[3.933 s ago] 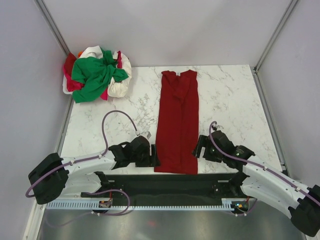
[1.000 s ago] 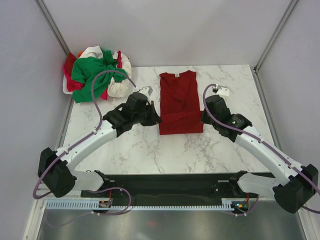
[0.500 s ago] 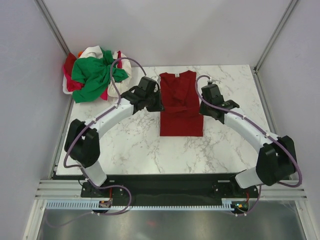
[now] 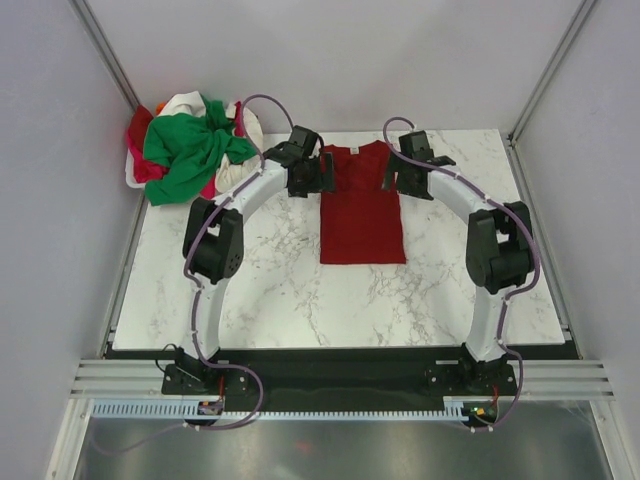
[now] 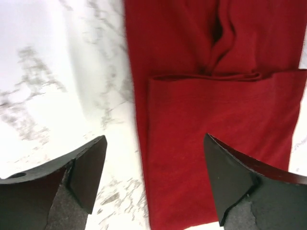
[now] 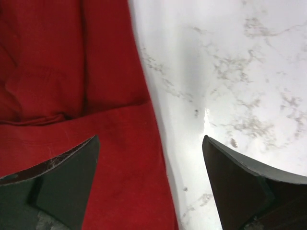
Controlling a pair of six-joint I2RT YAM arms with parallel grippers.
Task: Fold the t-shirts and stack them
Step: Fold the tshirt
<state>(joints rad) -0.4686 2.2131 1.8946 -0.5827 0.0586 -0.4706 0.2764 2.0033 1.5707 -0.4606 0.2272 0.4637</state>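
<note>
The dark red t-shirt (image 4: pixel 360 215) lies folded in half on the marble table, its collar toward the far edge. My left gripper (image 4: pixel 318 180) hovers open over the shirt's left edge, and the left wrist view shows the shirt (image 5: pixel 201 134) flat beneath the gripper (image 5: pixel 156 177), the folded layer's edge running across. My right gripper (image 4: pixel 393 178) stands open over the right edge; in its wrist view the cloth (image 6: pixel 57 72) lies under the gripper (image 6: pixel 151 177). Neither holds anything. A bright green t-shirt (image 4: pixel 185 150), a white one (image 4: pixel 238 178) and a pinkish-red one (image 4: pixel 140 135) sit crumpled at the back left.
The marble table (image 4: pixel 250 290) is walled by pale panels with metal posts (image 4: pixel 105 50) at the back corners. Both arms arch out from the near edge to the far half. The crumpled pile overlaps the table's back left corner.
Both grippers carried the shirt's near end toward the collar, doubling it over. Their jaws, shut on the cloth before, now stand open, and the folded layer lies flat.
</note>
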